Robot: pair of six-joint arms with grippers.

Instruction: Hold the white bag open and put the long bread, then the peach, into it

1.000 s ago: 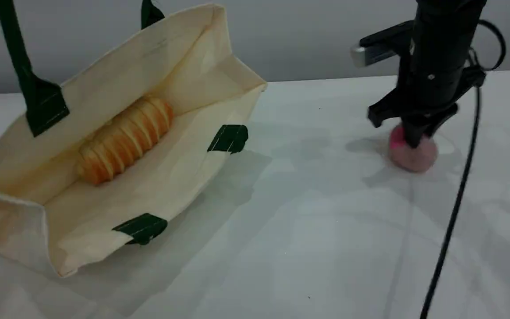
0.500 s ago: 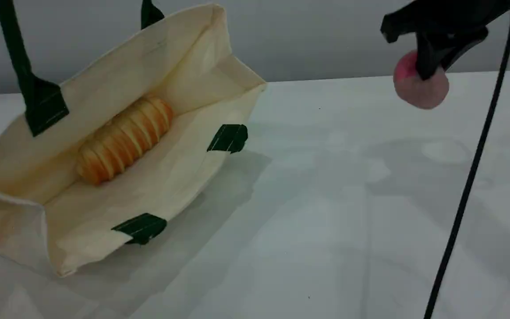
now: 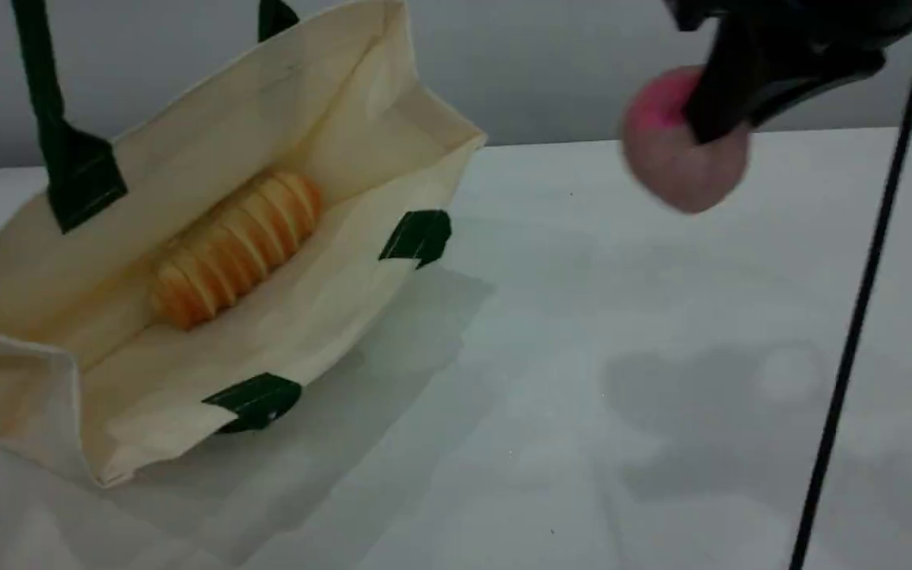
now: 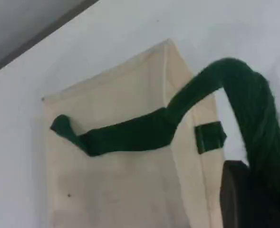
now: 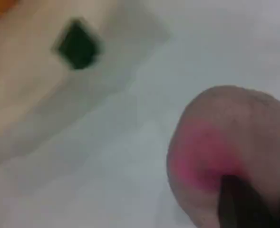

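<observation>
while the right gripper [image 3: 713, 107] hangs well above the bench [image 3: 583, 356], its dark fingers [image 5: 235, 202] are clamped on the peach [image 3: 682, 146], which bulges out below and to the left of them, magenta patch uppermost. below the fingers lies only bare bench; the white bag [image 3: 210, 261] sits far off to their left, mouth gaping, with the long bread [image 3: 238, 245] lying aslant on its inner floor. in the left wrist view, the left gripper [image 4: 254, 199] is closed on the bag's dark green strap handle [image 4: 244, 95], which arches up from the cloth below and runs down to the fingers, holding that side of the bag raised.
</observation>
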